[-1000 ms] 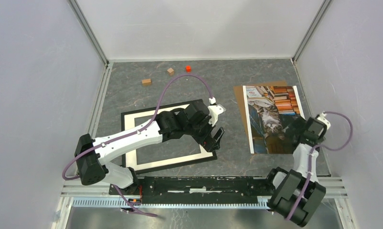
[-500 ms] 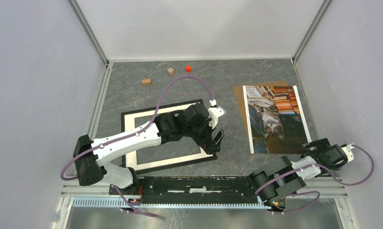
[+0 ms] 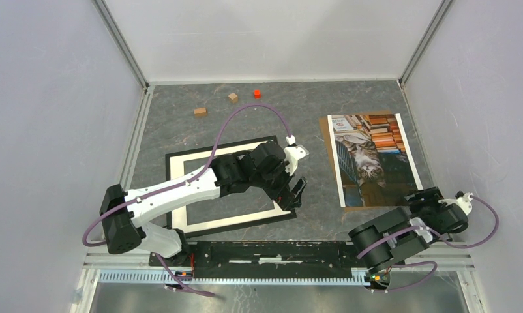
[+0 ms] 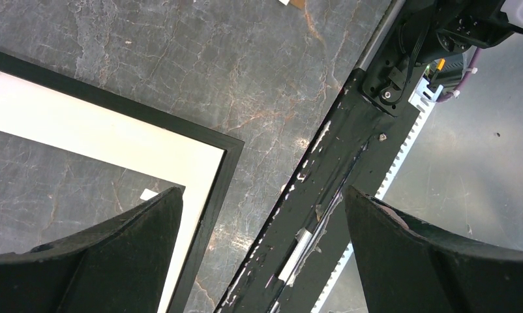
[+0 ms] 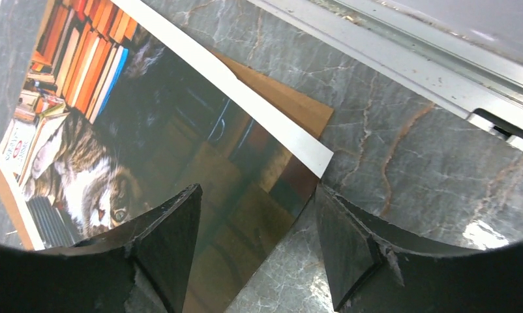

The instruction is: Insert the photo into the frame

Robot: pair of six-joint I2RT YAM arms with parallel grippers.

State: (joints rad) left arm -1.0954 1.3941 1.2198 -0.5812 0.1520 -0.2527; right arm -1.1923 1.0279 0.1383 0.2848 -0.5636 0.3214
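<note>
RIGHT end effector (image 5: pixel 259 190): spread, at near right corner of photo (image 3: pixel 373 160), gripping nothing | LEFT end effector (image 4: pixel 262 195): spread, over frame (image 3: pixel 242 222) | PHOTO: flat on backing board (image 5: pixel 291 107), right of frame | RISK: closing fingers may crease the thin corner, or snag the board too

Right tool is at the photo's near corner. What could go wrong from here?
1. The right tool straddles the near corner of the photo, which lies on a brown board; closing could crease the corner or catch the board too.
2. The left arm lies across the frame, with the left tool open over its near right corner, so it may block the photo's way in.
</note>
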